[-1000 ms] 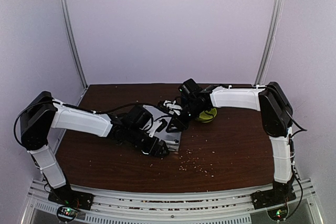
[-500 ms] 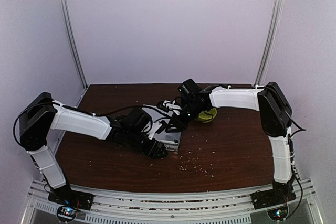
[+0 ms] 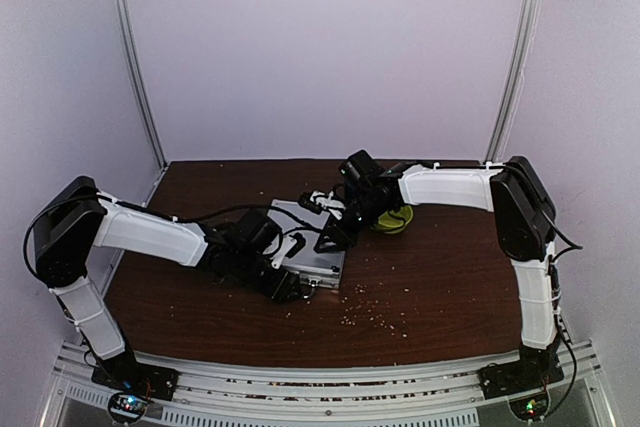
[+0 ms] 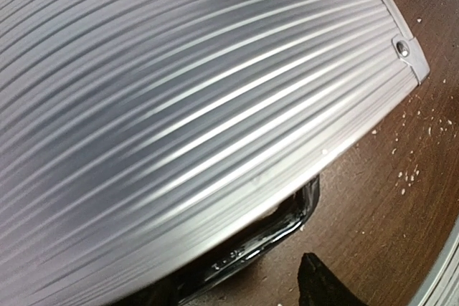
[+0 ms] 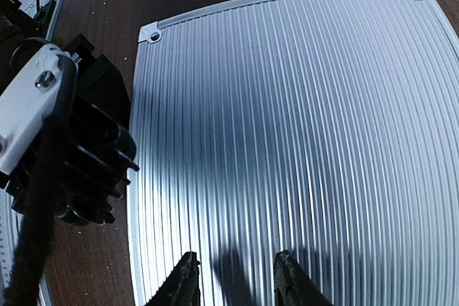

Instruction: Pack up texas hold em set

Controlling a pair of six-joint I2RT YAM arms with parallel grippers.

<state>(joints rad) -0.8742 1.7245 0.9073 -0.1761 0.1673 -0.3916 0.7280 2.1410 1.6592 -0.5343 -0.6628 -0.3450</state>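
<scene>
The silver ribbed briefcase (image 3: pixel 316 253) lies closed and flat in the middle of the table. Its lid fills the left wrist view (image 4: pixel 179 105) and the right wrist view (image 5: pixel 301 120). Its black handle (image 4: pixel 276 238) sticks out at the near edge. My left gripper (image 3: pixel 286 285) is low at that near edge by the handle; one fingertip (image 4: pixel 319 284) shows over the table, the other is hidden, and the jaws look open. My right gripper (image 5: pixel 237 281) is open and empty just above the lid's right middle part. Chips, card boxes, dice and the triangle are out of view.
A yellow-green bowl (image 3: pixel 393 217) stands right of the case behind my right wrist. Small light crumbs (image 3: pixel 375 315) lie scattered on the brown table near the front. My left wrist (image 5: pixel 64 148) shows beside the case's corner.
My left gripper has slid a little to the left along the case's near edge. More of the lid now shows. My right gripper has hardly moved.
</scene>
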